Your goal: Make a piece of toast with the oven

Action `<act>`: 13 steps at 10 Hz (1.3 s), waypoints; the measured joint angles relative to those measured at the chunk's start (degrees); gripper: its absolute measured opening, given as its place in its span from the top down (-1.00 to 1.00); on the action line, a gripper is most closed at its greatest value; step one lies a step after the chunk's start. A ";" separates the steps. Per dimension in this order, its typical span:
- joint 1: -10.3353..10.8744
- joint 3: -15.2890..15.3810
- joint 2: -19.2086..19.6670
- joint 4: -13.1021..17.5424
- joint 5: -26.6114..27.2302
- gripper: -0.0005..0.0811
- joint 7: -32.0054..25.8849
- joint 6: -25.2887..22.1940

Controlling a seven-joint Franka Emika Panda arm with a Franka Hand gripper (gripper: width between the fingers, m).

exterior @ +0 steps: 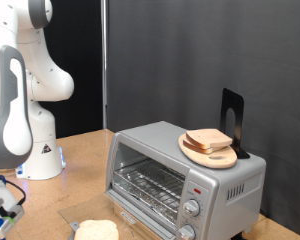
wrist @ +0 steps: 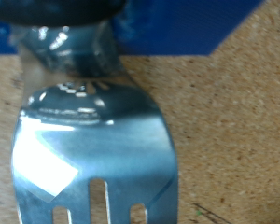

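Small boxy silver-grey metal toaster oven (exterior: pixel 182 178) sitting on the light-brown particleboard desk (exterior: pixel 85 150), towards the exterior view's right. Glass door dropped open, wire rack (exterior: pixel 150 182) visible inside, bare. Two round knobs and a small red light on the front panel, at the oven's right in the exterior view.

Single pale tan bread slice (exterior: pixel 97 231) lying flat on the open glass door at the exterior view's bottom edge, partly cut off by the frame.

Round wooden plate with stacked bread slices (exterior: pixel 209 144) on the oven roof, black stand (exterior: pixel 233 120) just behind it.

White arm (exterior: pixel 23 95) upright at the exterior view's left; blue part at the bottom-left corner, gripper not clearly made out there.

Wrist view: shiny slotted metal spatula (wrist: pixel 91 154) filling the frame, close over the desk. Handle end runs up into the blue mount; looks fixed there, but jaws themselves hidden, so opening cannot be told.
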 joint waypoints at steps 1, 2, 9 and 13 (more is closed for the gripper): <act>0.04 0.51 -0.15 -0.67 0.00 0.03 0.00 0.10; 0.14 0.90 -0.39 -1.42 0.00 0.03 0.00 0.17; 0.18 2.90 -5.86 -8.43 -0.04 0.03 -0.11 -0.20; 0.15 2.86 -8.40 -10.82 -0.60 0.03 -0.11 -0.57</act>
